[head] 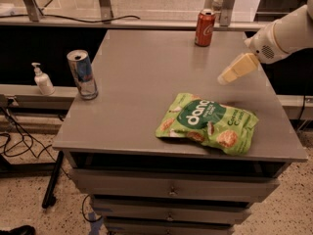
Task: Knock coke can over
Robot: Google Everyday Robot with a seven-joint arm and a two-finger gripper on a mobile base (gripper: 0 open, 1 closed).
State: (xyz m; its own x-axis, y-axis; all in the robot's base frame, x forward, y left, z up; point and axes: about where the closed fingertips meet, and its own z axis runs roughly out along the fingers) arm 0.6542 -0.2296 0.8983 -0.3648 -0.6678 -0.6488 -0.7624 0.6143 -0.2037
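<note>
Coke can (205, 28) is standing upright at the far edge of the table (142, 87), beyond the gripper (238, 68) and a bit to its left in the camera view. There's a clear gap between them, no contact. So the knock is not done; my read is we're sitting in the approach phase and the whole sideways push is left. Gripper is hanging over the table's right side, tip pointing down-left, carrying nothing that I can see; how far it's open I cannot tell from this angle. Green snack bag (208, 123) is lying flat on the near side of the gripper, close below it in view, not touching. Blue-and-silver can (82, 74) is standing far off to the gripper's left, by the table's left edge; soap bottle (43, 79) is sitting further left again, off the table. Arm (286, 35) is running out of frame on the right, so the rest of the robot is cut off. Coke can's far side is hidden.
</note>
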